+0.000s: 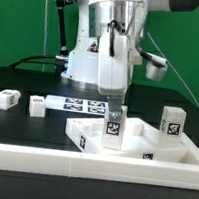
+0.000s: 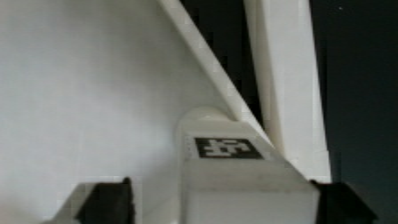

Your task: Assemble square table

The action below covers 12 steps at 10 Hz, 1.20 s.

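Note:
The square table top (image 1: 137,144) is a white square tray with a raised rim, lying at the exterior view's centre right. My gripper (image 1: 113,105) is opening around a white block leg (image 1: 112,125) with a tag that stands upright on the top's near-left part. In the wrist view the leg (image 2: 228,150) stands between my dark fingers (image 2: 103,203), with the top's flat face (image 2: 89,100) and its rim (image 2: 285,70) behind it. A second leg (image 1: 171,121) stands upright at the top's right side. Two more legs (image 1: 5,98) (image 1: 36,104) lie on the black table at the left.
The marker board (image 1: 79,105) lies flat behind the table top, near the arm's base. A long white rail (image 1: 69,165) runs along the front of the black surface. Cables hang behind the arm.

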Each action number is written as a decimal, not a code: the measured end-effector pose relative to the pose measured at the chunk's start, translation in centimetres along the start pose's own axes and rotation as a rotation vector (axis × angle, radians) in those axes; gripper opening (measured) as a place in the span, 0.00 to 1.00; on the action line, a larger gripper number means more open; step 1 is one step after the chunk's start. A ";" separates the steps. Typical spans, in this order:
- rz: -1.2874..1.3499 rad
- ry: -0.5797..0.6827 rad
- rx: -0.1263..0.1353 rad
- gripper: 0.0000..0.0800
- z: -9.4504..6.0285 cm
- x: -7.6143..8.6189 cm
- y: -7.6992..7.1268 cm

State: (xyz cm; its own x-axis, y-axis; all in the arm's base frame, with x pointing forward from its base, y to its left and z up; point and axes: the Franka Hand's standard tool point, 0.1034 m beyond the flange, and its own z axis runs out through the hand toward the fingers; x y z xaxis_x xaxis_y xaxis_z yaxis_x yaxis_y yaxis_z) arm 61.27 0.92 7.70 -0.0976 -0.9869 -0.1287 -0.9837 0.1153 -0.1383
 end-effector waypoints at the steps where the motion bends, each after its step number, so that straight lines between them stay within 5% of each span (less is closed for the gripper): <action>1: -0.148 0.004 -0.001 0.79 0.0 0.0 0.0; 6: -0.697 0.004 0.008 0.81 -0.4 0.4 -0.9; 12: -1.139 0.018 -0.012 0.81 -0.5 0.3 -1.0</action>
State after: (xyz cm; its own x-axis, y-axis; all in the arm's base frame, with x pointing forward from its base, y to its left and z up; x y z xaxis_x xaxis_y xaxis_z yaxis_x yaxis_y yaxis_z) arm 62.15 0.48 8.32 0.8512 -0.5188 0.0795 -0.5034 -0.8499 -0.1560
